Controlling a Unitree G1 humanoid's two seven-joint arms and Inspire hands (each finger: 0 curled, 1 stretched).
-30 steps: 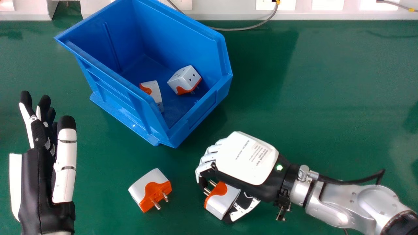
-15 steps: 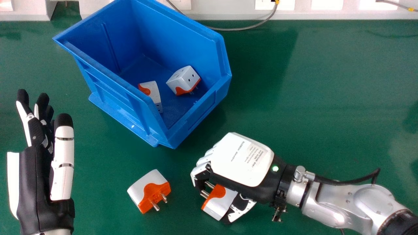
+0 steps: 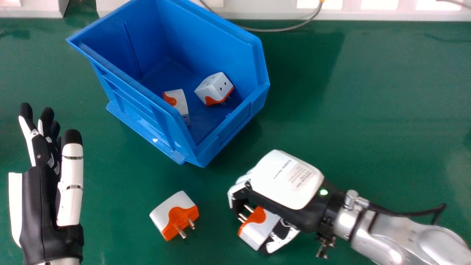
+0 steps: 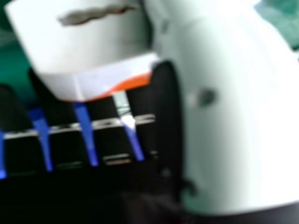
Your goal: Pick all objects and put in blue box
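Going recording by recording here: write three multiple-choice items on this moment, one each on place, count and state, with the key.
1. Where is the loose plug adapter?
A) behind the blue box
B) between the left hand and right hand
C) under the left hand

2. How many adapters are inside the blue box?
A) two
B) four
C) none

3. The right hand is:
A) empty
B) flat on the box rim
C) gripping an adapter

Key:
1 B: it lies with a hand on each side.
2 A: two white-and-orange bodies show inside.
3 C: its thumb and curled fingers enclose one.
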